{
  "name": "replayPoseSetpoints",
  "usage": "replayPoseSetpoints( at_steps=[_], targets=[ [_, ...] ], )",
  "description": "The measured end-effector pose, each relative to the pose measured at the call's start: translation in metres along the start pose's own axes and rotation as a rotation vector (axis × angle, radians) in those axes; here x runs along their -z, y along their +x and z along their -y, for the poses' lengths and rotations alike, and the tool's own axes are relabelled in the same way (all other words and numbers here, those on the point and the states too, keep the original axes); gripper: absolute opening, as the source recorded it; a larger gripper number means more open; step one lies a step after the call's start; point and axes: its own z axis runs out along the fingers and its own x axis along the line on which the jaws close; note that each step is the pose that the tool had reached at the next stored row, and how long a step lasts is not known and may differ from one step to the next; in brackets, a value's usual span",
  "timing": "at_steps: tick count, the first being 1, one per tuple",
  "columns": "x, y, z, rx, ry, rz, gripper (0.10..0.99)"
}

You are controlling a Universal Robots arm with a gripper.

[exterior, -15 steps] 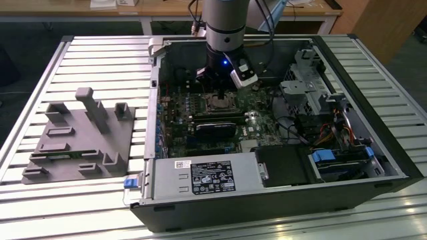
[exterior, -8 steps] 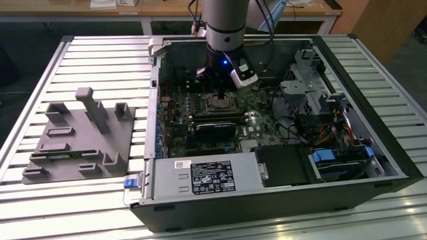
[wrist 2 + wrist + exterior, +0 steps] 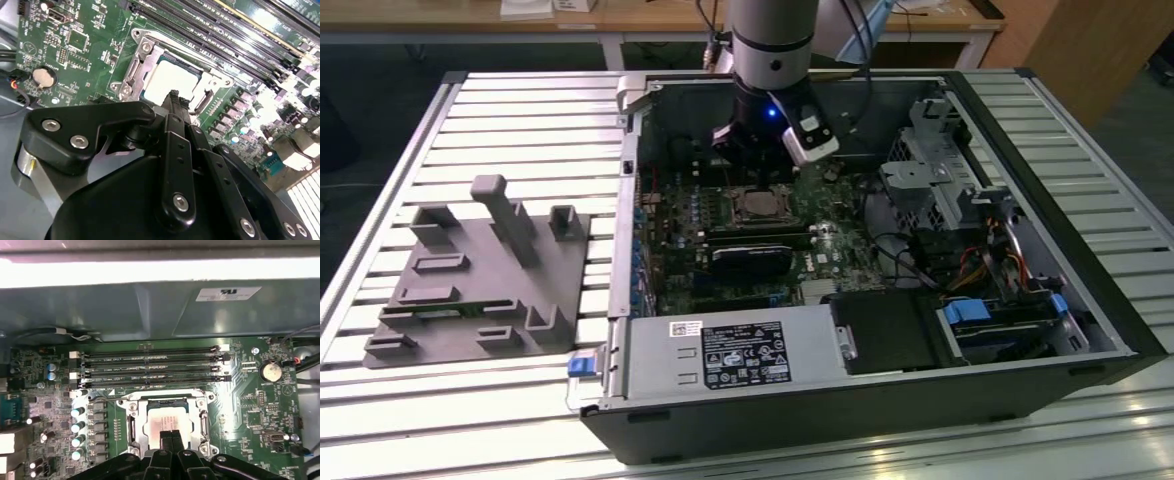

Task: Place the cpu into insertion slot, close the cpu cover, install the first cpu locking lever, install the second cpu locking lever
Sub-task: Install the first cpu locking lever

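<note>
Open computer case (image 3: 1067, 300) is lying on the slatted table (image 3: 520, 110), taking up the middle and right of the exterior view. The arm is reaching down into it at upper centre.

The cpu (image 3: 167, 421) is sitting flat in the insertion slot (image 3: 144, 47) on the green motherboard (image 3: 834, 250), with its grey top facing up. I'm judging the placing step as done.

The cpu cover (image 3: 202, 417) is looking lowered. In both wrist views its silver frame is lying around the chip and the chip is showing through the window, so I'm judging the closing step as done or nearly done.

The two locking levers are the open question. I cannot tell them apart from the socket's metal, so I cannot tell whether either is hooked, and I'm counting them as what is left.

The gripper (image 3: 173, 435) is hanging right over the near edge of the cpu with its fingers pressed together and nothing between them. I cannot tell whether the tips are touching the chip or the cover.

The grey fixture tray (image 3: 474, 280) is sitting at the left of the exterior view, well apart from the arm.
</note>
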Motion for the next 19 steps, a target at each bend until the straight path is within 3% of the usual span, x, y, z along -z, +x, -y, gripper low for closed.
replayPoseSetpoints(
  at_steps=[7, 13, 19],
  targets=[
    [0.0118, -0.0004, -0.0011, 0.0, 0.0, -0.0001, 0.106],
    [0.012, -0.0002, -0.0011, 0.0, 0.0, -0.0001, 0.106],
    [0.0125, 0.0125, -0.0002, 0.0, 0.0, 0.0, 0.106]
  ],
)
